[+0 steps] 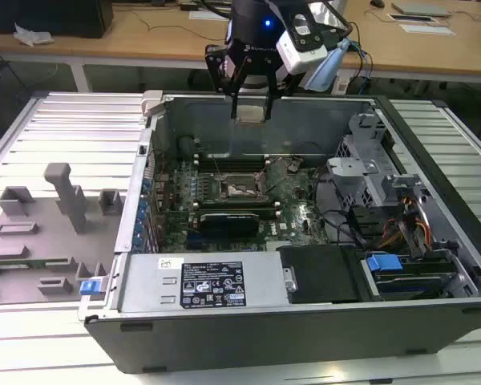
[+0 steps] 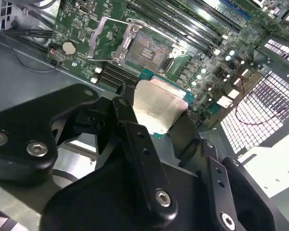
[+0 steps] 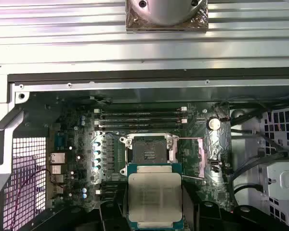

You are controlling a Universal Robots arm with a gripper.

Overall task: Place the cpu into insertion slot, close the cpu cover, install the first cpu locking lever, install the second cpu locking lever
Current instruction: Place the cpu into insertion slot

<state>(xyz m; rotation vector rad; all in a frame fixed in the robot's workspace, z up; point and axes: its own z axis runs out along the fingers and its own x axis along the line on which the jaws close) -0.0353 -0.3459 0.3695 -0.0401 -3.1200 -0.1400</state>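
My black gripper point(image 1: 250, 106) hangs over the far wall of the open computer case, shut on the cpu point(image 1: 250, 113), a flat silvery square chip. In both wrist views the cpu point(image 3: 154, 192) point(image 2: 160, 107) sits level between the black fingers point(image 2: 130, 120). The insertion slot point(image 3: 148, 148) point(image 2: 147, 47) point(image 1: 242, 190) lies bare on the green circuit board, below the chip and apart from it. The cpu cover point(image 3: 203, 155) point(image 2: 105, 37) is swung open beside the socket. A thin lever wire point(image 3: 190, 140) runs along the open cover.
Long black memory sticks point(image 3: 142, 118) lie beside the socket. A silver power supply box point(image 1: 216, 285) fills the case's near side, and drive bays with cables point(image 1: 385, 200) its right in the exterior view. A grey fixture tray point(image 1: 48, 224) sits outside at the left.
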